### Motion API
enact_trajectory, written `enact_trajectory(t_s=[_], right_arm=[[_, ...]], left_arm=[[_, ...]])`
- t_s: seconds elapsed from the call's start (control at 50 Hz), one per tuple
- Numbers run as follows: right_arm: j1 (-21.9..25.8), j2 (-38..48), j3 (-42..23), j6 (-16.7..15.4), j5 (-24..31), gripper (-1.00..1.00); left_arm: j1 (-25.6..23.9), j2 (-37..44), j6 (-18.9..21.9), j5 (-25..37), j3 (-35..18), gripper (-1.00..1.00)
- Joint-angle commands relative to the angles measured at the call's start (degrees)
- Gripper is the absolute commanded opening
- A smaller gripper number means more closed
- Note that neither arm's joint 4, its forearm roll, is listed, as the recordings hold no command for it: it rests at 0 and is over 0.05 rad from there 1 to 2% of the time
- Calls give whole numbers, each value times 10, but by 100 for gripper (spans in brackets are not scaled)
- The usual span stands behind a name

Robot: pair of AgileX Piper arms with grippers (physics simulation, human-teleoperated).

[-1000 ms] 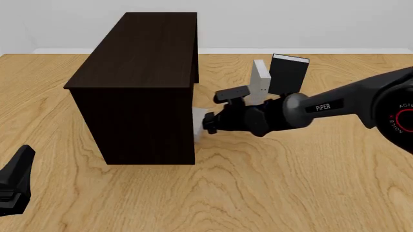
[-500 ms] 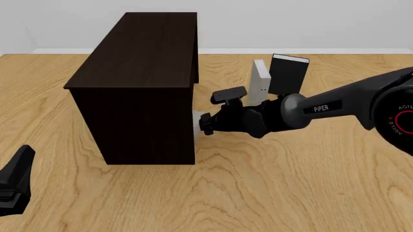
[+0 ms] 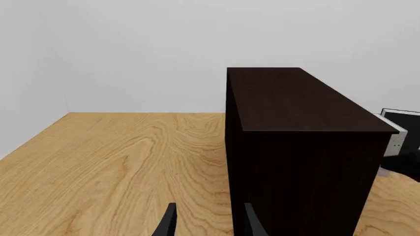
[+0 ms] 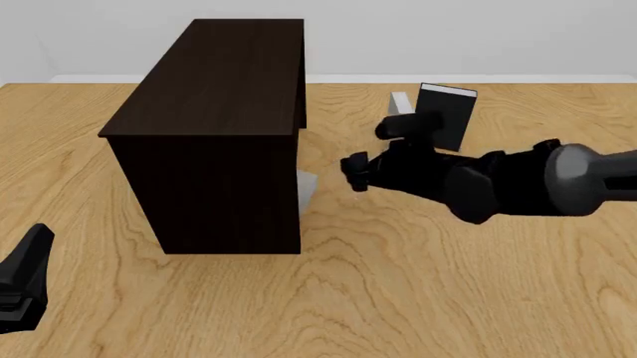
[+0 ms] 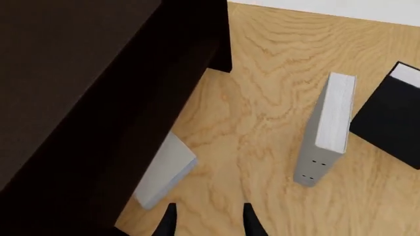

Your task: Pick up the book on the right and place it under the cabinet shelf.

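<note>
The dark brown cabinet [image 4: 214, 134] stands left of centre on the table; it also shows in the left wrist view [image 3: 295, 147] and the right wrist view [image 5: 78, 88]. The light grey book [image 4: 307, 190] sticks out from the cabinet's right side at table level, the rest of it hidden inside; the right wrist view shows it [image 5: 164, 172] too. My right gripper [image 4: 353, 175] is open and empty, a short way right of the book, not touching it. Its fingertips [image 5: 169, 223] frame bare table. My left gripper [image 4: 25, 280] is open and empty at the near left.
A second grey book [image 5: 326, 132] stands upright to the right of the cabinet, mostly hidden behind my right arm in the front view [image 4: 401, 101]. A black book [image 4: 448, 112] stands just beyond it, also in the right wrist view [image 5: 390, 120].
My right gripper has let go of the grey book and drawn back to the right, away from the cabinet. The book stays at the cabinet's edge. The left arm has not moved.
</note>
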State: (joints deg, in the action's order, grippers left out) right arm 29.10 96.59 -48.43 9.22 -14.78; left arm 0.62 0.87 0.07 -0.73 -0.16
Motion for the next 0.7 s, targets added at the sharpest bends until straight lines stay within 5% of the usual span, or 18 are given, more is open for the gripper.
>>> enact_trajectory(t_s=[0.02, 0.7], right_arm=[[-1, -100, 70, 30, -32, 100], [-12, -424, 188, 34, 50, 100]], left_arm=[[-1, -1, 0, 2, -1, 100], [6, -6, 1, 6, -2, 100]])
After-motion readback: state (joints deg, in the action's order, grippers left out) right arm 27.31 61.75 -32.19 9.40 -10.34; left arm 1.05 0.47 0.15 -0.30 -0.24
